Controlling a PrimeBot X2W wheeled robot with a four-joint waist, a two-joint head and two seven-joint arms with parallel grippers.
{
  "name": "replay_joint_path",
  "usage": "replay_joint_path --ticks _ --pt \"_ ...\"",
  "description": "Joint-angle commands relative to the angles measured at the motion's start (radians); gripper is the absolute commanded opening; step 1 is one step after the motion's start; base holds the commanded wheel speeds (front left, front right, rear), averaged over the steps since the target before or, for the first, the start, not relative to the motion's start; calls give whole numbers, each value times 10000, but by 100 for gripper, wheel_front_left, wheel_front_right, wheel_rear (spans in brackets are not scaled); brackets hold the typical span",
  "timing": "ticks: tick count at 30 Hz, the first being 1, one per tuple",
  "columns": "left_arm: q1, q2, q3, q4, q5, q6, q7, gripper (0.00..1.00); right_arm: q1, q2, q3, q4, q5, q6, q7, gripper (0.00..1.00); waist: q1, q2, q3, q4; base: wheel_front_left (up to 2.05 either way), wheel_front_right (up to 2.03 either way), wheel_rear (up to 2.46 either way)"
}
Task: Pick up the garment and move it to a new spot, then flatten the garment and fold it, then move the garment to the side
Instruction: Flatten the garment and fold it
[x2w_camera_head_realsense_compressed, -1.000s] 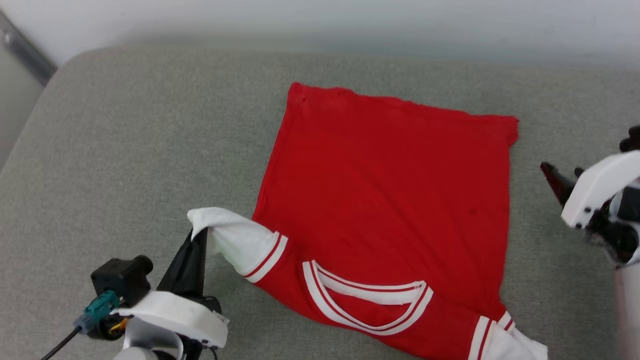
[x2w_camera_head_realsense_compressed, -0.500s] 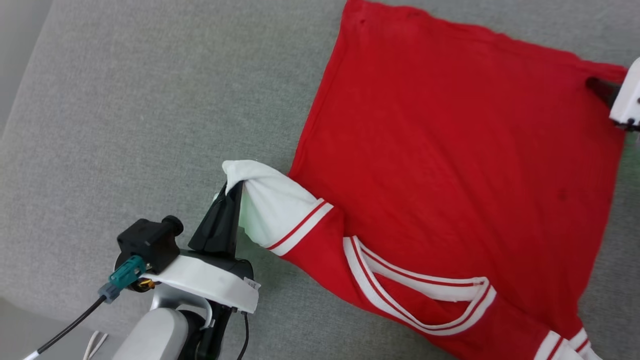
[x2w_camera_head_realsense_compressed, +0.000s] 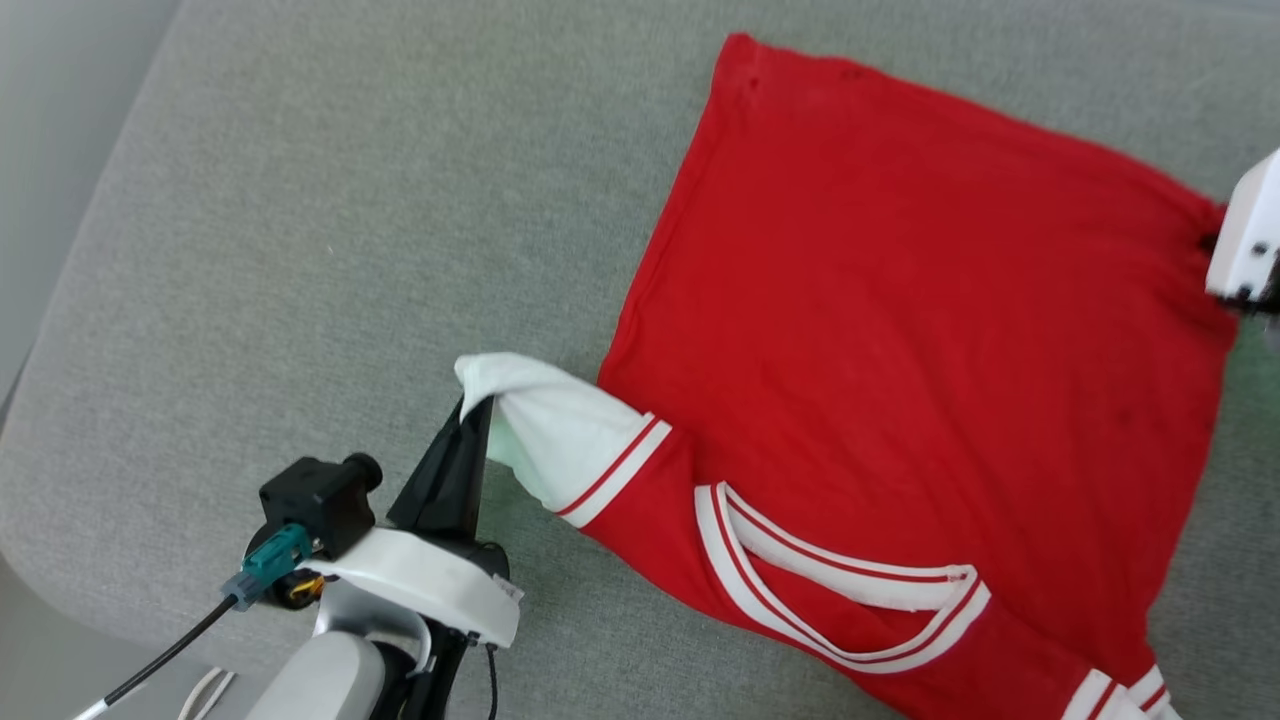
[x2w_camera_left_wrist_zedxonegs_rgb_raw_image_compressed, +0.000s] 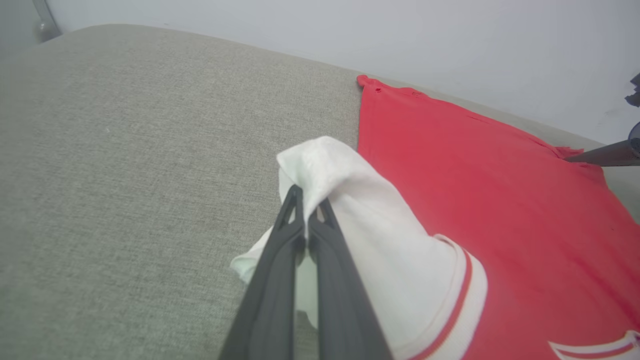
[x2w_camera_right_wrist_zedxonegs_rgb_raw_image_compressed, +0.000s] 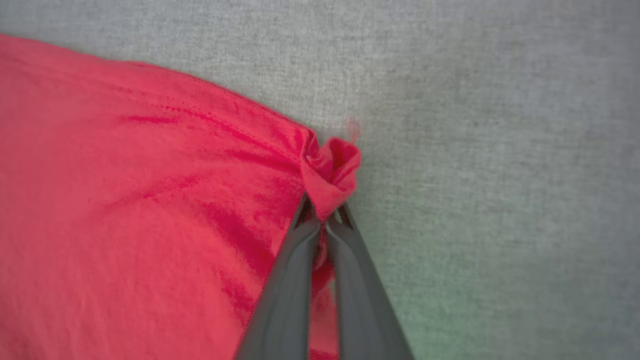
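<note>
Grey cushion (x2w_camera_head_realsense_compressed: 300, 250), garment (x2w_camera_head_realsense_compressed: 900, 350) lying back-up: left gripper (x2w_camera_left_wrist_zedxonegs_rgb_raw_image_compressed: 306, 200) clamped on its near sleeve (x2w_camera_left_wrist_zedxonegs_rgb_raw_image_compressed: 370, 225), right gripper (x2w_camera_right_wrist_zedxonegs_rgb_raw_image_compressed: 324, 215) pinching the diagonally opposite far hem corner (x2w_camera_right_wrist_zedxonegs_rgb_raw_image_compressed: 332, 165).

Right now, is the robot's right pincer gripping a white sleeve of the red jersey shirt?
No, the right pincer is pinching a bunched red corner of the red jersey shirt.

Left of the flat red jersey shirt (x2w_camera_head_realsense_compressed: 900, 300) with white striped-trim sleeves I have a broad stretch of bare grey woven cushion (x2w_camera_head_realsense_compressed: 300, 250) to pass a gripper through. My left gripper (x2w_camera_head_realsense_compressed: 483, 408), pinched on the shirt's near-left sleeve, blocks that corner, and my right gripper (x2w_camera_right_wrist_zedxonegs_rgb_raw_image_compressed: 322, 212), clamped on its far-right hem corner, blocks that one. Beyond the shirt's far edge a pale wall (x2w_camera_left_wrist_zedxonegs_rgb_raw_image_compressed: 350, 30) closes the way.
</note>
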Motion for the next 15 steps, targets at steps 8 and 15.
replay_joint_path --ticks 8,15 --pt "1178 403 119 225 -255 519 393 0 2675 -984 1823 -1597 1501 -14 -153 0 0 0 -2843 -734 0 0 0" --pt "1972 668 253 83 -453 864 715 0 5992 -1328 1788 -3937 2604 -14 704 0 0 0 -3816 -1515 0 0 0"
